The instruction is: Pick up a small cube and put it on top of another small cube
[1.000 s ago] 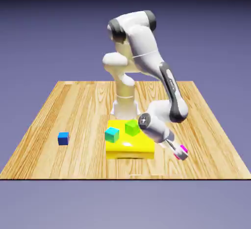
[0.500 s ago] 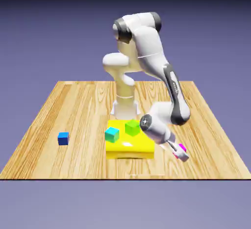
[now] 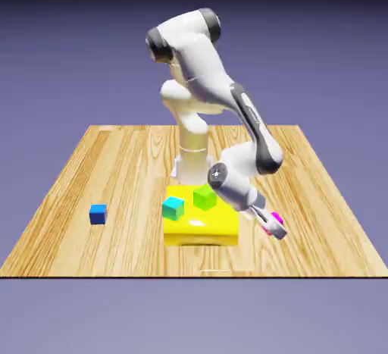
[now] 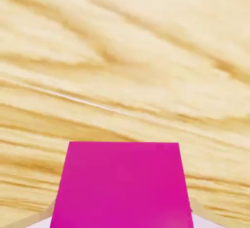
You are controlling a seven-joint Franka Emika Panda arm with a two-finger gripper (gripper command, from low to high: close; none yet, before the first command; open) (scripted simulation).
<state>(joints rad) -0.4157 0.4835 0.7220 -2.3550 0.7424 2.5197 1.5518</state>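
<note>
One plain magenta-pink small cube [image 4: 121,185], flat-faced, clamped in tool [image 3: 274,227]

The exterior view looks down from above at the whole wooden bench [image 3: 114,163], taking in all four of its edges and the backdrop behind, from well back. The hand view sits on the end effector [image 3: 273,226] and looks along it at the bench's wood grain [image 4: 127,61] from very close, so boards fill most of it. The two views share the small magenta-pink cube [image 4: 121,185], large at the hand view's bottom edge, and a sliver of pink [image 3: 277,217] at the exterior view's right, near the front edge.
</note>
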